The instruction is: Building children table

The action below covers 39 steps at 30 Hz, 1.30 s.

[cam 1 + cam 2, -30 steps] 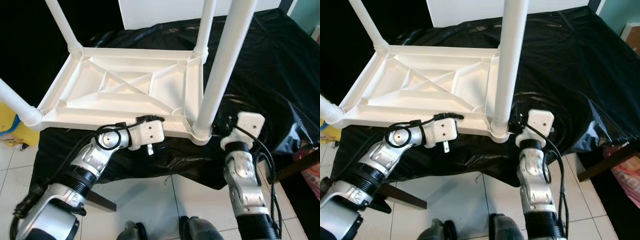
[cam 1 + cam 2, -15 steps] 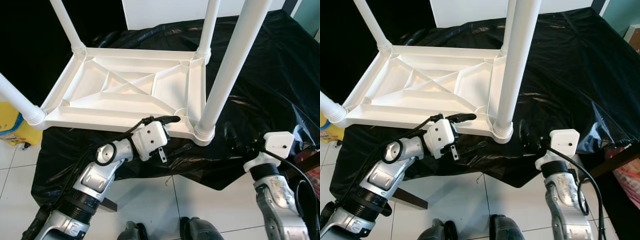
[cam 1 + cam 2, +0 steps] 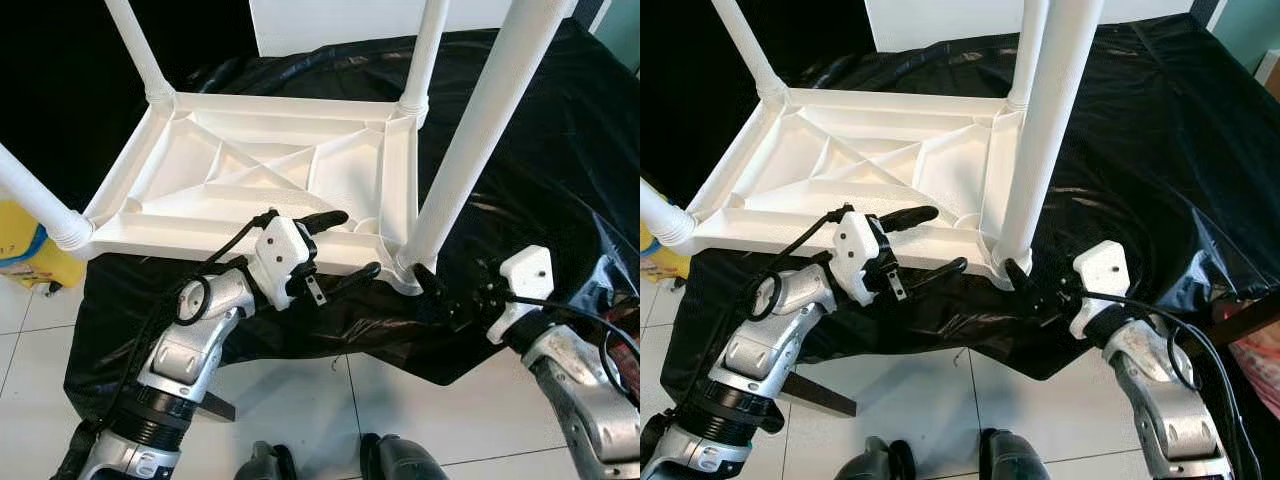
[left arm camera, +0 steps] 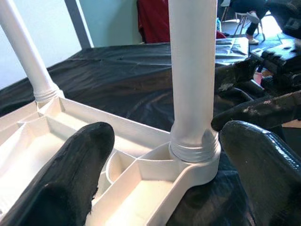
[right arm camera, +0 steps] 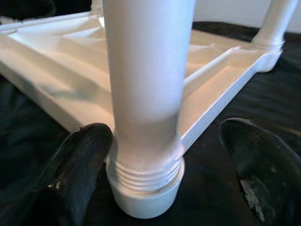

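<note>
Left eye view: the table [image 3: 250, 170] lies upside down on a black sheet [image 3: 540, 170], its legs standing up; the near right leg [image 3: 475, 130] rises from the corner socket between the two arms. The left gripper [image 3: 345, 245] straddles the table's front rim just beside that socket, fingers spread and holding nothing. Right eye view: the right gripper [image 3: 1025, 285] reaches in low from the other side, its tips at the socket base. Left wrist view: the leg stands upright between the parted fingers [image 4: 70, 179], nearer the far one. Right wrist view: the leg's threaded foot sits between the spread fingers [image 5: 80, 165], untouched, so the right arm looks the nearer to grasp it.
</note>
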Motion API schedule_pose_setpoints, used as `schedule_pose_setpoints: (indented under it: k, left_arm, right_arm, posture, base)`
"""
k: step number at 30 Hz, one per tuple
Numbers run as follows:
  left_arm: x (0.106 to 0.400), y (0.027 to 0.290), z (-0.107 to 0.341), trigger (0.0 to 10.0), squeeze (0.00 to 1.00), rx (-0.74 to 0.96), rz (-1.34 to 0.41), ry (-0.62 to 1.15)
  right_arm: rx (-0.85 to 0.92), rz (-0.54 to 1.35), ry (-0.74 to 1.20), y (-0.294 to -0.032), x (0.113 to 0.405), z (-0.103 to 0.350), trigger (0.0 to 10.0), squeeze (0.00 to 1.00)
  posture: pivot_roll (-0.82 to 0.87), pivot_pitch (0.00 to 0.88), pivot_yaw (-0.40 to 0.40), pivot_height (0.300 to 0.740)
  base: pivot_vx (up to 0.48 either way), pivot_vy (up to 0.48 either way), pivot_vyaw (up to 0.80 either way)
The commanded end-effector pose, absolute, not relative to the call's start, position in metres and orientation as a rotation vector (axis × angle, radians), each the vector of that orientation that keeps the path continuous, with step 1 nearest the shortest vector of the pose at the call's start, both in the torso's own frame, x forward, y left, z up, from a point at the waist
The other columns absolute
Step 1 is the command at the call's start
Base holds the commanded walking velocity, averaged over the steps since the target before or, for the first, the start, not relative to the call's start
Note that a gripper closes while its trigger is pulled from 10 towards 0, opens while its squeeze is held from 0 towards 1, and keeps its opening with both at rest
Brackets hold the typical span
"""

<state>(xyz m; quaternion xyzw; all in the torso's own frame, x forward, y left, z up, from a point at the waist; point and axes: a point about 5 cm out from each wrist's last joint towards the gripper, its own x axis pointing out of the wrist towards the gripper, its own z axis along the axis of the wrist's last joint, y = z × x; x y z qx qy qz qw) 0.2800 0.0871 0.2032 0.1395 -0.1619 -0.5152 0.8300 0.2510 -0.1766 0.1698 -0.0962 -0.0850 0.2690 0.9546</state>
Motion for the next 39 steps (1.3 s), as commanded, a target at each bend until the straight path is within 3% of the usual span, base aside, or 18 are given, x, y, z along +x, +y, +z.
schedule_pose_setpoints:
  k: [1,10,21,22,23,24,25,26,27,28,33,39]
  left_arm:
    - [0.278,0.09,0.203,10.0,0.0,0.256,-1.039,-0.338]
    - [0.264,0.08,0.195,10.0,0.0,0.241,-1.081,-0.308]
    - [0.27,0.068,0.169,10.0,0.0,0.233,-1.124,-0.073]
    - [0.269,0.067,0.166,10.0,0.0,0.241,-1.123,-0.065]
    - [0.269,0.067,0.166,10.0,0.0,0.241,-1.123,-0.065]
    - [0.268,0.066,0.164,10.0,0.0,0.219,-1.123,-0.047]
    - [0.268,0.066,0.164,10.0,0.0,0.219,-1.123,-0.047]
    - [0.266,0.064,0.164,10.0,0.0,0.208,-1.126,-0.045]
    - [0.266,0.064,0.164,10.0,0.0,0.208,-1.126,-0.045]
    - [0.265,0.063,0.164,10.0,0.0,0.205,-1.129,-0.048]
    - [0.264,0.06,0.163,10.0,0.0,0.173,-1.117,-0.006]
    - [0.271,0.062,0.163,10.0,0.0,0.186,-1.053,0.004]
  right_arm:
    - [-0.187,0.582,-0.139,-0.176,0.253,0.162,10.0,0.0]
    - [-0.199,0.658,-0.138,-0.168,0.277,0.163,10.0,0.0]
    - [-0.251,0.734,-0.152,-0.154,0.305,0.161,9.9,0.0]
    - [-0.25,0.736,-0.153,-0.153,0.307,0.162,8.6,0.0]
    - [-0.25,0.736,-0.153,-0.153,0.307,0.162,8.6,0.0]
    - [-0.248,0.737,-0.152,-0.152,0.308,0.162,4.8,0.0]
    - [-0.248,0.737,-0.152,-0.152,0.308,0.162,4.8,0.0]
    - [-0.249,0.739,-0.148,-0.152,0.31,0.161,2.9,0.0]
    - [-0.249,0.739,-0.148,-0.152,0.31,0.161,2.9,0.0]
    - [-0.249,0.734,-0.138,-0.152,0.311,0.159,0.0,0.0]
    - [-0.235,0.728,-0.114,-0.154,0.312,0.152,0.0,0.0]
    - [-0.245,0.564,-0.058,-0.162,0.315,0.136,0.0,0.0]
  posture:
    - [-0.16,0.154,0.029,0.74]
    - [-0.16,0.126,0.032,0.74]
    - [-0.15,0.07,0.025,0.74]
    - [-0.15,0.064,0.026,0.74]
    - [-0.15,0.064,0.026,0.74]
    - [-0.15,0.06,0.029,0.74]
    - [-0.15,0.06,0.029,0.74]
    - [-0.15,0.056,0.03,0.74]
    - [-0.15,0.056,0.03,0.74]
    - [-0.15,0.054,0.032,0.74]
    - [-0.15,0.054,0.036,0.74]
    - [-0.16,0.046,0.037,0.74]
  base:
    - [0.0,0.0,0.0]
    - [0.0,0.0,0.0]
    - [0.0,0.0,0.0]
    - [0.0,0.0,0.0]
    - [0.0,0.0,0.0]
    - [0.0,0.0,0.0]
    - [0.0,0.0,0.0]
    - [0.0,0.0,0.0]
    - [0.0,0.0,0.0]
    - [0.0,0.0,0.0]
    - [0.0,0.0,0.0]
    - [0.0,0.0,0.0]
